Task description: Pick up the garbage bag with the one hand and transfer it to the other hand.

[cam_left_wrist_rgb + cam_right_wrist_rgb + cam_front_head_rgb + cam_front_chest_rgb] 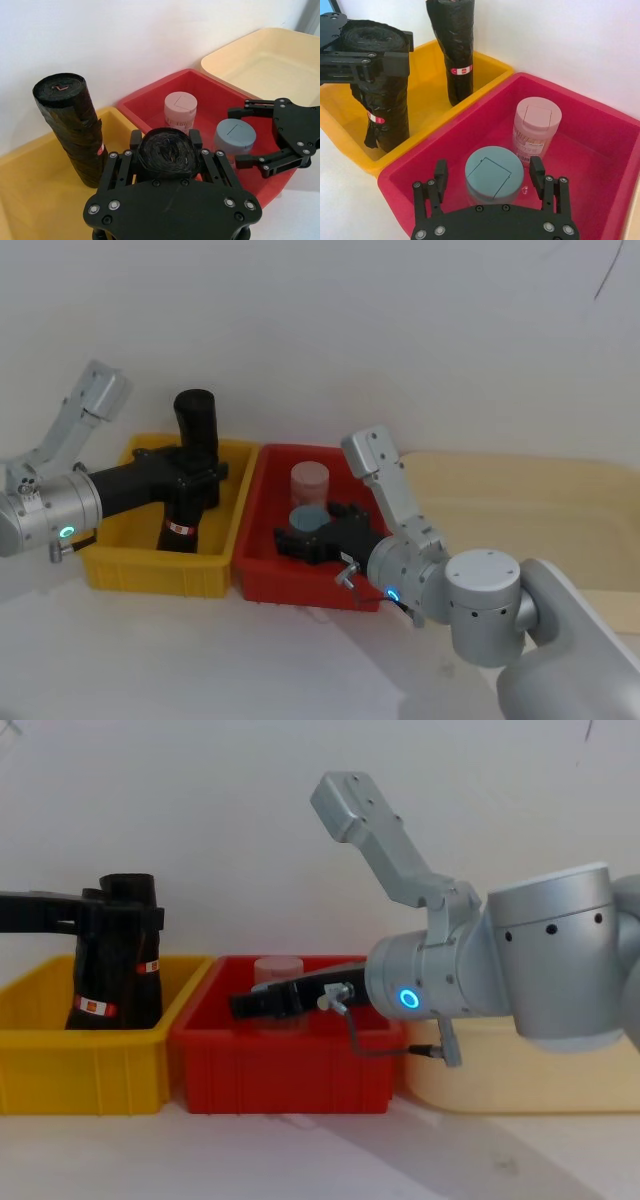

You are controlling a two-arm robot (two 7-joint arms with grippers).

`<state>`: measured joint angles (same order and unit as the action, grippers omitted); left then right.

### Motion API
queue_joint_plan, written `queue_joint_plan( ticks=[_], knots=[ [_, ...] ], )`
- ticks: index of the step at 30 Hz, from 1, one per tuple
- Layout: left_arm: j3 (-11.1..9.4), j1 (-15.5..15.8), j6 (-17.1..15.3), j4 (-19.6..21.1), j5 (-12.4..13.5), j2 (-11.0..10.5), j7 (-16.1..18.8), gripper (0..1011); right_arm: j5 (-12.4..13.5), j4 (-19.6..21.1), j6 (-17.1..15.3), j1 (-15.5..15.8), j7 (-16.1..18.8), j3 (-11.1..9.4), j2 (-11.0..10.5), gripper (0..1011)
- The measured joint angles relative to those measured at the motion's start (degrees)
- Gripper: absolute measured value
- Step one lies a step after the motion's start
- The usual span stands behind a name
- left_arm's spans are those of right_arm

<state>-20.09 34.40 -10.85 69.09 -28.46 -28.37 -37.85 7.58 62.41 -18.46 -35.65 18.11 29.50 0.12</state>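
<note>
Chest view hides much of the cream bin [520, 1085] behind the right gripper's [245, 1005] grey wrist, on a white table [200, 1160] against a bare white wall [200, 800]. In the yellow bin [150, 575] the left gripper [190, 478] clamps the garbage bag [178, 525], its fingers [122, 165] covering the roll's top end, a taller roll [195, 415] just behind. Over the red bin [300, 585] the right gripper is spread around a blue-lidded jar [492, 182].

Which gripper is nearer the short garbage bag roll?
Left. The left gripper clamps the garbage bag in the yellow bin; the right gripper is apart in the red bin, open around a blue-lidded jar.
</note>
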Motion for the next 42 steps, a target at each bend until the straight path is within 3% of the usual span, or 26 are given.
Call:
queue_joint_plan(
  ticks=[7,20,37,42],
  knots=[
    [0.0,0.0,0.0,0.0,0.0,0.0,0.0,533,-0.4,-0.5,0.4,-0.1,-0.1,-0.1,0.2,993],
    [0.0,0.0,0.0,0.0,0.0,0.0,0.0,533,-0.7,-1.0,0.7,-0.2,-0.4,-0.2,0.4,667],
    [-0.1,0.0,0.0,0.0,0.0,0.0,0.0,533,-0.8,-1.2,0.8,-0.3,-0.4,-0.3,0.4,663],
    [-0.2,-0.1,0.3,0.3,0.0,0.0,0.1,533,-0.8,0.4,0.8,0.5,-0.2,-0.5,0.1,664]
  ],
)
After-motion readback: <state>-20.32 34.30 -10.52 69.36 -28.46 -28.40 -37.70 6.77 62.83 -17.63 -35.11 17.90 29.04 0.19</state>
